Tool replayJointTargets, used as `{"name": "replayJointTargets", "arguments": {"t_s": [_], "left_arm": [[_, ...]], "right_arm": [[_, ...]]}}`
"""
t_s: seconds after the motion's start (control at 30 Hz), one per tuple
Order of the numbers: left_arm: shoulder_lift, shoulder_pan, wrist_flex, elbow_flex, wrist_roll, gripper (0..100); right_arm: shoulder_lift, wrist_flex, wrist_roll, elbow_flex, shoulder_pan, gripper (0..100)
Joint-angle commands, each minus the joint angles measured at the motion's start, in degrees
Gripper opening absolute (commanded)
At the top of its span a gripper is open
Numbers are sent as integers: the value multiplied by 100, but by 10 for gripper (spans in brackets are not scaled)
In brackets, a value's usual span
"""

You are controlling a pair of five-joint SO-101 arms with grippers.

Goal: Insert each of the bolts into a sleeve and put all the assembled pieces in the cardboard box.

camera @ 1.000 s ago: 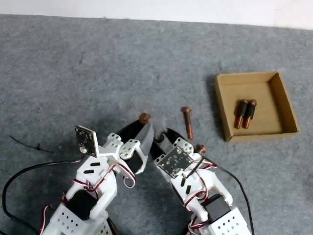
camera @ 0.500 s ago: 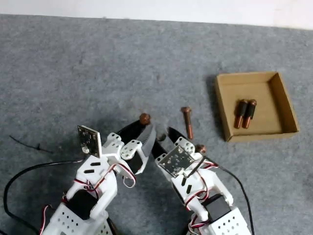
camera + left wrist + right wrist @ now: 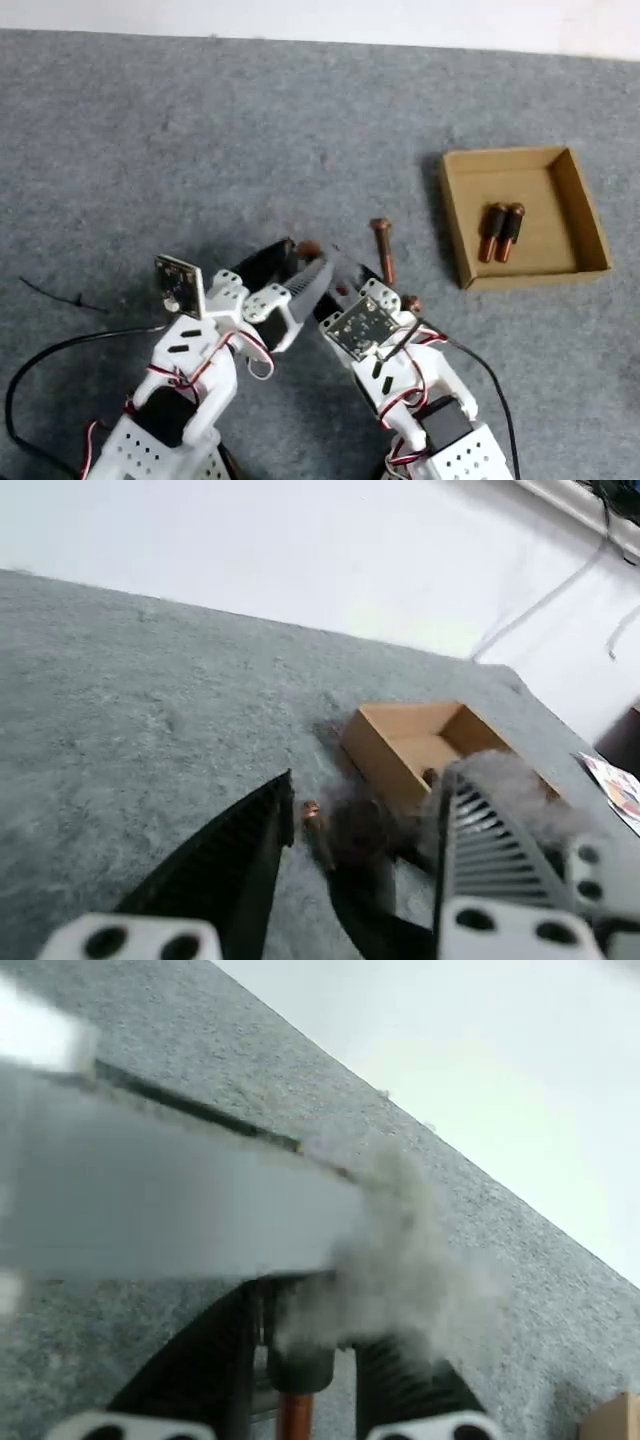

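Assembly work over the grey mat (image 3: 200, 150): my right gripper (image 3: 308, 1372) pinches a copper bolt (image 3: 295, 1415) capped by a dark sleeve (image 3: 297, 1362), left gripper (image 3: 368, 780) spread alongside, having just let go of the bolt, with the cardboard box (image 3: 545, 200) well apart holding two assembled pieces (image 3: 500, 232).

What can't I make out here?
Right wrist view: a blurred grey jaw hides the table beyond the sleeve in the right gripper.
High view: the right arm largely covers that sleeve.
Left wrist view: the cardboard box's contents, behind its wall and the left gripper's blurred jaw.
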Motion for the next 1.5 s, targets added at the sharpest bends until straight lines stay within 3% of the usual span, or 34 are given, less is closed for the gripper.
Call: {"name": "replayJointTargets", "arguments": {"t_s": [0.0,0.77,0.97,1.3,1.47], "left_arm": [[-119,-233,9,13,378,228],[-119,-813,-26,-57,404,228],[-119,-866,-26,-13,404,228],[-119,-1534,-26,-4,396,228],[-119,-1490,-26,92,369,228]], "right_arm": [[-84,-13,9,585,92,5],[-84,-13,9,585,347,5],[-136,-40,9,585,927,5],[-136,-295,-9,549,2088,5],[-66,-1253,-826,558,3116,5]]}}
